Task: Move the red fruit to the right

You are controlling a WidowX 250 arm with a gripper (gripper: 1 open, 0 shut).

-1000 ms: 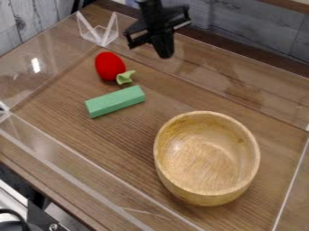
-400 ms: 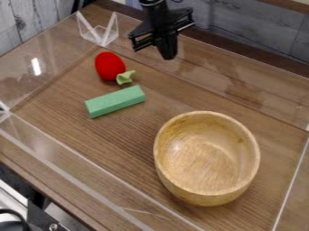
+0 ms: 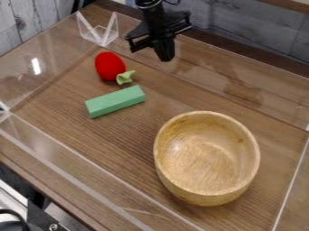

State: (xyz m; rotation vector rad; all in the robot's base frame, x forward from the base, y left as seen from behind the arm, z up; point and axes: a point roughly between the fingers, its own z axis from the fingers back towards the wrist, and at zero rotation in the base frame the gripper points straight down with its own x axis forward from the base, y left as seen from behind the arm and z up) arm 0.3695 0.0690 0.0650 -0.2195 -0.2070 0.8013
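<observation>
The red fruit [image 3: 110,65] lies on the wooden table at the left, its green leafy end [image 3: 126,78] pointing toward the lower right. My black gripper [image 3: 162,52] hangs above the table at the top centre, up and to the right of the fruit and well apart from it. Its fingers are together, shut on nothing.
A green rectangular block [image 3: 115,102] lies just below the fruit. A large wooden bowl [image 3: 207,156] stands at the lower right. Clear plastic walls [image 3: 36,54] ring the table, and a clear stand [image 3: 96,29] sits at the back left.
The gripper has drifted slightly lower in the picture and shifted a little; the fruit, block and bowl have not moved.
</observation>
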